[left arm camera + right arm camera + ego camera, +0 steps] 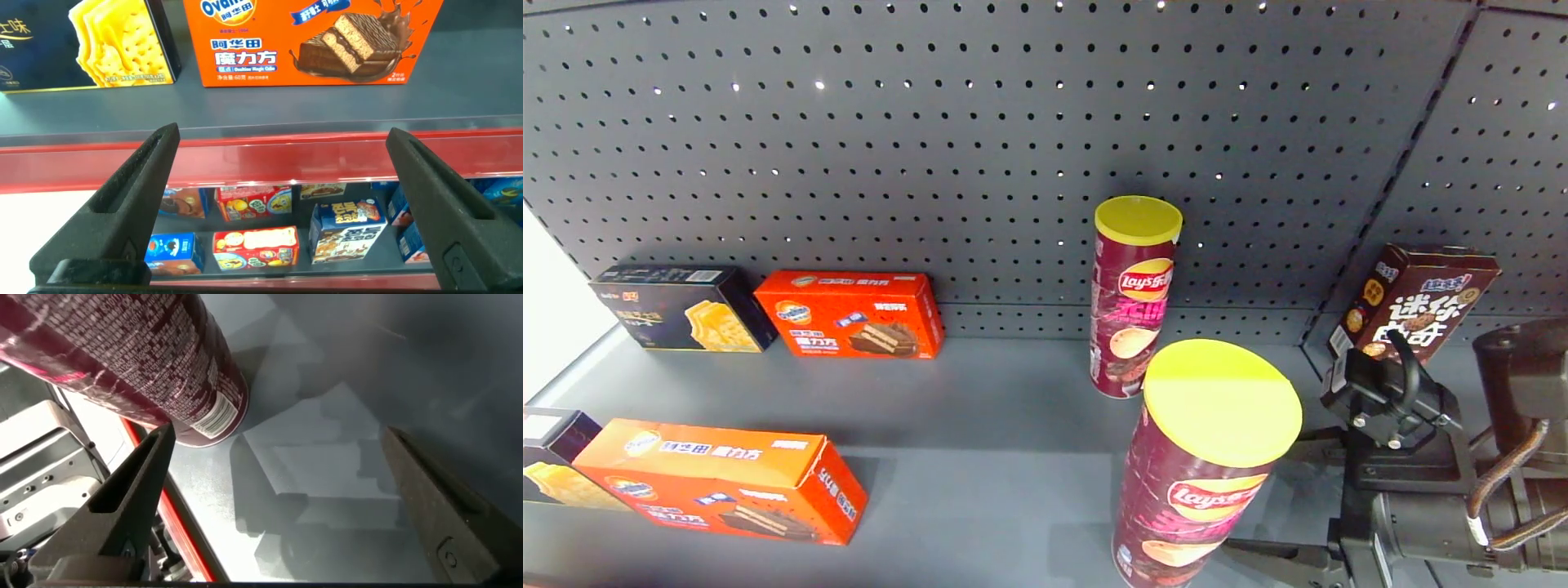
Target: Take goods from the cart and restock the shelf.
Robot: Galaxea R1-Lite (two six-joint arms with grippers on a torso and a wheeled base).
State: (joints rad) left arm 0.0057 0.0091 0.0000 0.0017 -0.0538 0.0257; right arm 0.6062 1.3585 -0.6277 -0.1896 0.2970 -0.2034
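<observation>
"So, where is the front chip can?"

"Standing up near the shelf front edge. The right gripper is spread wide. The can may touch one finger."

"And now?"

"Back out slowly, no bumping. The left gripper is wide apart too, holding nothing."

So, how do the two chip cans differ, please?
The rear chip can stands by the pegboard; the front chip can stands near the front of the shelf. The open right gripper is beside the front chip can, not the rear chip can. Both are upright, maroon, yellow-lidded.
</observation>
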